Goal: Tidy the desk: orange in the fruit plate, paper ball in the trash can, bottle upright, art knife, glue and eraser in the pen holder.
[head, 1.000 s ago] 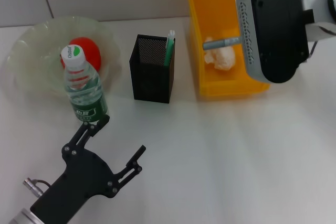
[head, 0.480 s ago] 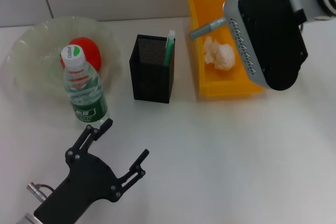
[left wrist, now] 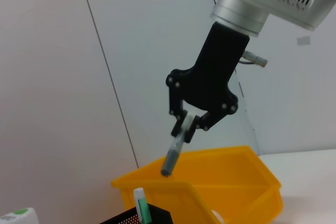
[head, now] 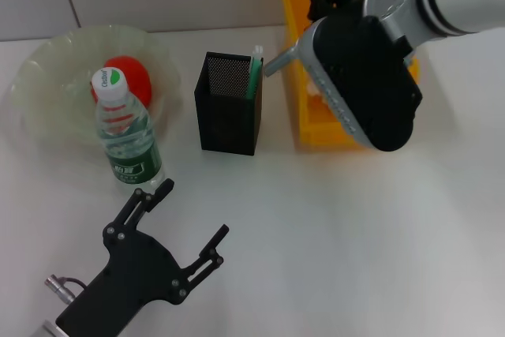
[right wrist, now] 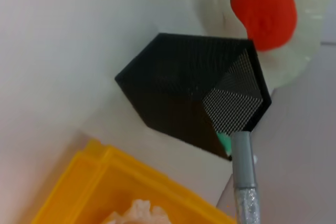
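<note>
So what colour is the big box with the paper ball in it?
Bright yellow. The trash can shows best in the head view; the paper ball sits inside.

Right gripper raised, fingers clamped, left gripper low, fingers spread

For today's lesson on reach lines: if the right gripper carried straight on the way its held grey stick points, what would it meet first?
Probably the pen holder: the right gripper, shut on the grey stick, aims its tip at the holder's open top by the green-capped item. Depth is uncertain.
</note>
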